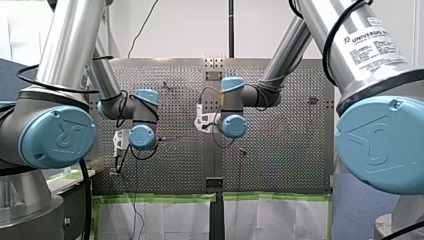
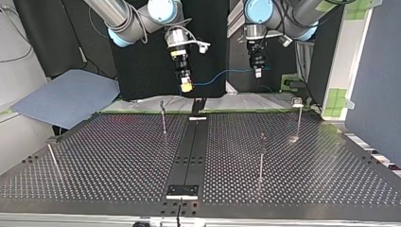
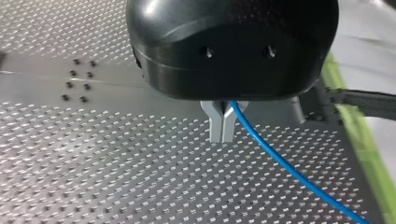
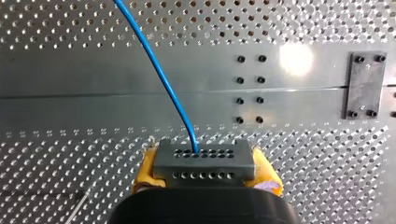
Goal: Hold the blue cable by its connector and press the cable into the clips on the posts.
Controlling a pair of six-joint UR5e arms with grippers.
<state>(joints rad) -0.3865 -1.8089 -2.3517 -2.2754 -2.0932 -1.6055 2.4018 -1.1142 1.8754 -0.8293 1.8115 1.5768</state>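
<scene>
Right gripper, right wrist view: yellow pads clamped on the grey connector; the blue cable led away over the perforated table.

Left wrist view: left gripper, metal fingers narrow, pinched the cable.

Top view: the cable hung between both grippers, clear of the four posts; none of the clips held it. Grasp judged done; all pressing was left.

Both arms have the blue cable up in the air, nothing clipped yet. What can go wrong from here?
1. Slip: my left gripper holds the blue cable between narrow metal fingers, so tension may pull it out.
2. Strain: the cable leaves the connector in my right gripper at a slant; pulling could stress that joint.
3. Miss: the posts are thin and tall; a sideways push may bend one.
</scene>
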